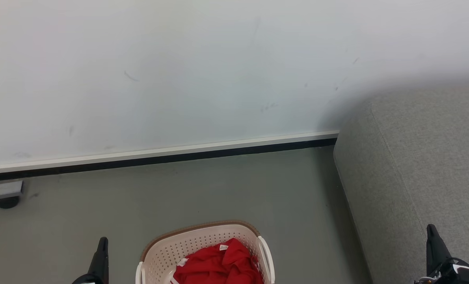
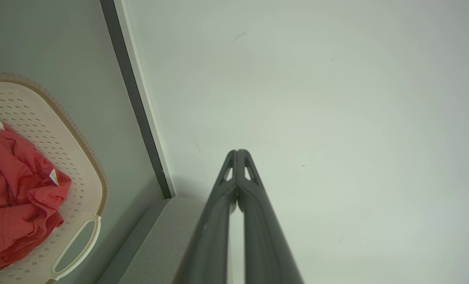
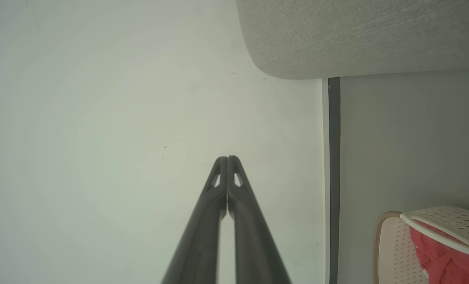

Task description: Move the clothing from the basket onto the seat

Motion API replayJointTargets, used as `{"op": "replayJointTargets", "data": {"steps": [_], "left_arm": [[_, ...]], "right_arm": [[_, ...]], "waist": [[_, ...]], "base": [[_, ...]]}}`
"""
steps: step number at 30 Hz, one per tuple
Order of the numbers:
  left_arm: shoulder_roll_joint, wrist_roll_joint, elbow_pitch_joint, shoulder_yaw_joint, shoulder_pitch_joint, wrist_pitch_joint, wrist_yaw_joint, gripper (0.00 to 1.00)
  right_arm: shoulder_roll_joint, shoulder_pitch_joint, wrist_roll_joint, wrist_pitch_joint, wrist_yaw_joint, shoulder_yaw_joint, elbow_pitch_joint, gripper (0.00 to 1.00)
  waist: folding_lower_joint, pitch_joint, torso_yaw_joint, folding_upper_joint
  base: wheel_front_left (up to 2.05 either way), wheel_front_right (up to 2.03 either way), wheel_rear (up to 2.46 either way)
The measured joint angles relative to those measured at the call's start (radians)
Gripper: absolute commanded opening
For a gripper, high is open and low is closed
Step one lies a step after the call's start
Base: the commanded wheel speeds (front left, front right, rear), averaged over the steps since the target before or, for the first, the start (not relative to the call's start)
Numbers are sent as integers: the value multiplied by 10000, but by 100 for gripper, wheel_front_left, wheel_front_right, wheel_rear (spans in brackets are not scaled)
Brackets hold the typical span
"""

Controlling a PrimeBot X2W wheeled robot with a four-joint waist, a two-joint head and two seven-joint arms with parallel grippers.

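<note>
A cream perforated basket [image 1: 167, 252] with a brown rim stands on the floor at the bottom centre of the head view. Red clothing [image 1: 218, 266] with a small white label lies crumpled inside it. The basket [image 2: 41, 130] and the red clothing [image 2: 17, 197] also show at the left of the left wrist view, and at the lower right of the right wrist view as basket [image 3: 396, 244] and clothing [image 3: 439, 260]. The light grey seat [image 1: 419, 173] fills the right side. My left gripper [image 1: 102, 241] is shut and empty, left of the basket. My right gripper [image 1: 431, 229] is shut and empty, over the seat's front.
A pale wall [image 1: 179, 71] with a white and black skirting strip [image 1: 159, 156] runs behind the grey floor [image 1: 218, 189]. A small grey fixture on a dark foot [image 1: 4, 195] sits at the far left by the wall.
</note>
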State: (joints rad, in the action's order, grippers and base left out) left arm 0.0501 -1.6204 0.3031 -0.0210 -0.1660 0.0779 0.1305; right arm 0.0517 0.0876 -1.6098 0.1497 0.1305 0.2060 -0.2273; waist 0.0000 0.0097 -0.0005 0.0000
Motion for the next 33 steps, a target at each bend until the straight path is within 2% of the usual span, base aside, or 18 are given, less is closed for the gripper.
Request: {"op": "replayJointTargets", "data": {"steps": [5, 6, 13, 22, 28, 33], "left_arm": [[-2, 2, 13, 2, 8, 0, -2, 0], [-6, 2, 77, 6, 36, 2, -6, 100], [-82, 0, 458, 50, 453, 0, -17, 100], [-88, 98, 15, 268, 666, -364, -17, 100], [-81, 748, -194, 320, 859, -675, -17, 100], [-82, 1906, -324, 182, 911, -878, -17, 100]], "right_arm": [[-4, -6, 0, 0, 0, 0, -15, 0], [-6, -18, -2, 0, 0, -4, -98, 100], [-96, -400, -2, -12, -2, -44, -564, 100], [-96, -448, 113, -372, -2, -575, -443, 100], [46, -477, 742, -811, -2, -1116, -433, 100], [94, -476, 1718, -1072, -2, -1356, -445, 100]], "waist": [[0, 0, 0, 0], [0, 0, 0, 0], [0, 0, -2, 0], [-1, -83, -27, 0], [0, -137, -40, 0], [0, -182, -57, 0]], "base": [[0, 0, 0], [0, 0, 0], [0, 0, 0], [0, 0, 0], [0, 0, 0], [0, 0, 0]]}}
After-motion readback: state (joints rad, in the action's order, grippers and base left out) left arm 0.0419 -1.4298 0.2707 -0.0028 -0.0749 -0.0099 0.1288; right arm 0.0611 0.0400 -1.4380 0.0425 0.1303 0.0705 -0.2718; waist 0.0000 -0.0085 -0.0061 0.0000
